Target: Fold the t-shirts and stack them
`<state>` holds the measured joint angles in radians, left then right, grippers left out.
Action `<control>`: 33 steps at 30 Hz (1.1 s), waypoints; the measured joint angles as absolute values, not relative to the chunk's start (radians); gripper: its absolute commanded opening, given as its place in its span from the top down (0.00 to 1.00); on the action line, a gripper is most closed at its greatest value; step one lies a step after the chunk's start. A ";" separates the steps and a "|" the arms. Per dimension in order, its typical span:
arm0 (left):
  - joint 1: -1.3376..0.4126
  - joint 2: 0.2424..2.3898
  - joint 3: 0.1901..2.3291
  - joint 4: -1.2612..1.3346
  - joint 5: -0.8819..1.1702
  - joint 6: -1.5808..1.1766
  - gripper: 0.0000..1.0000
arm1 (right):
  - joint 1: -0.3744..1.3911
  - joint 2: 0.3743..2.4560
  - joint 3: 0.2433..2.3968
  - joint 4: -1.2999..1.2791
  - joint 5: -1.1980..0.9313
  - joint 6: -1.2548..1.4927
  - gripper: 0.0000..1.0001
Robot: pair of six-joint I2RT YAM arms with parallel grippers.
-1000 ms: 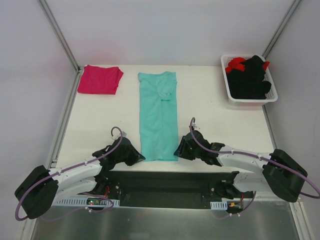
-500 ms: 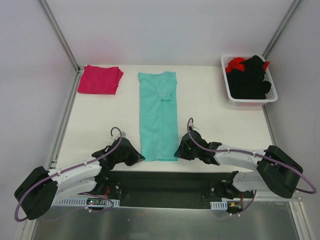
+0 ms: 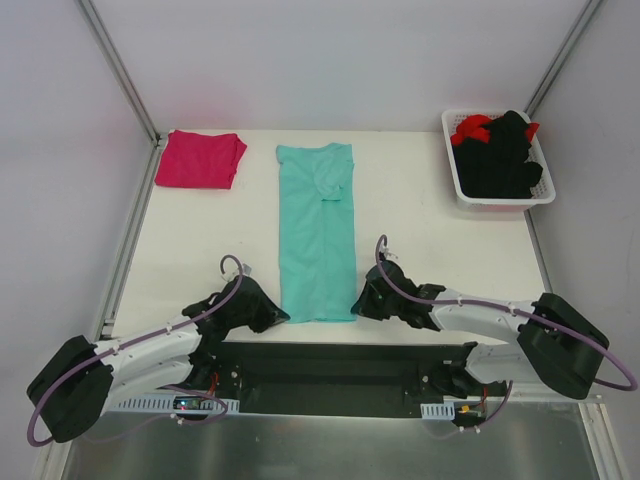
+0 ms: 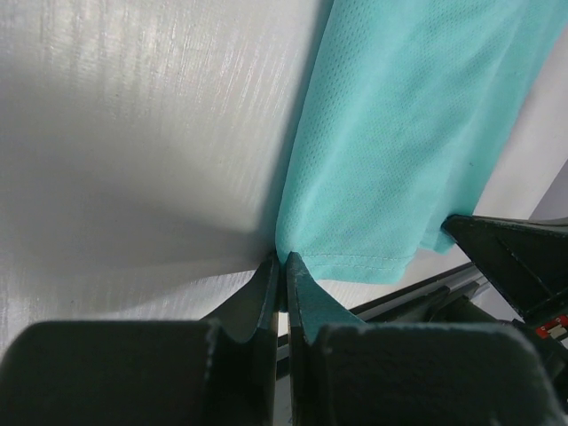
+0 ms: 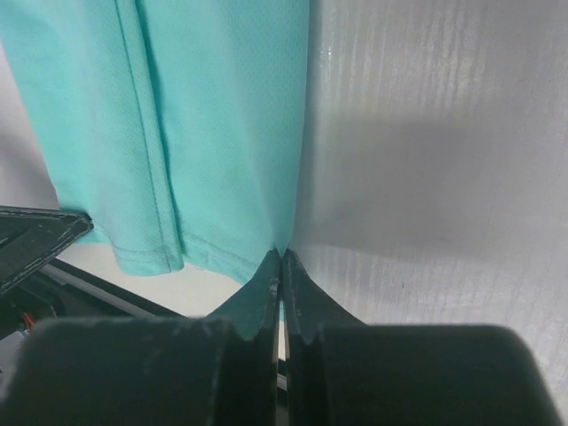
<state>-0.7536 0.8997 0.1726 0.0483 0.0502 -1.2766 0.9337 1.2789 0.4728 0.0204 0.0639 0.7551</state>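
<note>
A teal t-shirt (image 3: pixel 316 232) lies as a long narrow strip down the middle of the white table, collar end far, hem near. My left gripper (image 3: pixel 281 317) is shut on the hem's near-left corner; in the left wrist view the teal cloth (image 4: pixel 390 151) is pinched at the left gripper's (image 4: pixel 284 259) tips. My right gripper (image 3: pixel 354 305) is shut on the hem's near-right corner, and the teal cloth (image 5: pixel 204 124) runs into the right gripper's (image 5: pixel 281 256) closed tips. A folded magenta-pink t-shirt (image 3: pixel 201 158) rests at the far left.
A white basket (image 3: pixel 461 195) at the far right holds black garments (image 3: pixel 498 157) and red garments (image 3: pixel 472 128). Metal frame posts rise at the table's far corners. The table's near edge and a dark rail run just nearer than both grippers' tips.
My right gripper has closed on the near-right corner of the teal t-shirt's hem. The left gripper has stayed shut on its corner. The shirt has not shifted.
</note>
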 measured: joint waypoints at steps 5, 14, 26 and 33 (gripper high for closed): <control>-0.754 0.873 0.162 0.044 0.050 -1.276 1.00 | 0.934 1.236 0.472 0.005 0.065 0.755 0.99; -0.754 0.851 0.159 0.022 0.051 -1.276 1.00 | 0.934 1.233 0.471 -0.015 0.064 0.756 0.99; -0.754 0.821 0.159 -0.015 0.052 -1.275 1.00 | 0.948 1.156 0.404 -0.038 0.064 0.765 0.99; -0.754 0.811 0.159 -0.032 0.068 -1.275 1.00 | 0.954 1.144 0.397 -0.045 0.064 0.770 0.99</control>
